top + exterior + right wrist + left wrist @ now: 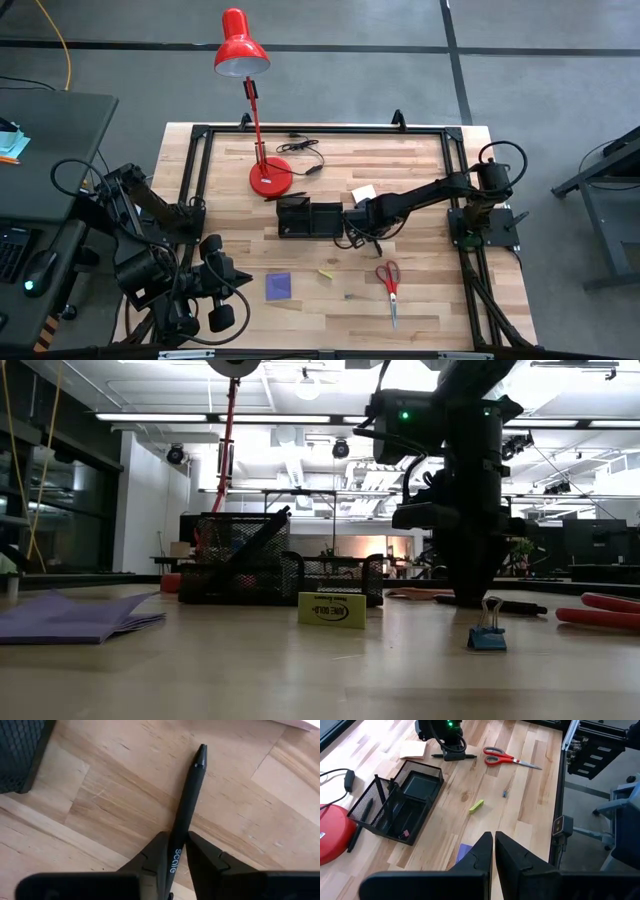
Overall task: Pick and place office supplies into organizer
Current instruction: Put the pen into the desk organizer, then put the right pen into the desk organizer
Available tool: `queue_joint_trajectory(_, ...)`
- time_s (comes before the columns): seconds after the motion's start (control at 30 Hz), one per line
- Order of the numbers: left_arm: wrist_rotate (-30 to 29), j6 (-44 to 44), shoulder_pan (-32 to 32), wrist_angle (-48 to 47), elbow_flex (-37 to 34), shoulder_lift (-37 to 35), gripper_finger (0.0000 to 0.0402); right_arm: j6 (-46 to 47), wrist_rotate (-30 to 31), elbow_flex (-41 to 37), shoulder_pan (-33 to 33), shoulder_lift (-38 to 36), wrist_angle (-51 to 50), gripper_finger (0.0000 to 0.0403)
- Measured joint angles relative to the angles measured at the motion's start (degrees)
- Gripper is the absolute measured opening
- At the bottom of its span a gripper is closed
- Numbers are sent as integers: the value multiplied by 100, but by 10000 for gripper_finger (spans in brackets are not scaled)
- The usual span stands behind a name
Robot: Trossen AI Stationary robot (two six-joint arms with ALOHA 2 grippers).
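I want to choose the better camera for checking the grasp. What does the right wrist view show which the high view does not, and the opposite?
Only the right wrist view shows the black pen lying on the wood between the fingers of the right gripper.

Only the high view shows the scissors, purple note pad, red lamp and the left gripper near the table's front edge.

Both show the black organizer and the wooden table.

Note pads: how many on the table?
2. Purple square paper pad: front, left of centre. Pale yellow square pad: by the black mesh organizer's right end. None apparently hidden.
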Motion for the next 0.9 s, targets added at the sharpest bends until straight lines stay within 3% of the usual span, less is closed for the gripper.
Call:
queue_joint_trajectory(0.27,0,0,0,0,0,0,7,-122,5,82,0,14,-120,16)
queue_joint_trajectory(0.7,-50,1,9,2,0,0,7,-580,215,858,17,12,-1187,16)
queue_joint_trajectory(0.9,-307,2,9,-1,16,0,7,-664,789,1548,143,-411,-1718,18)
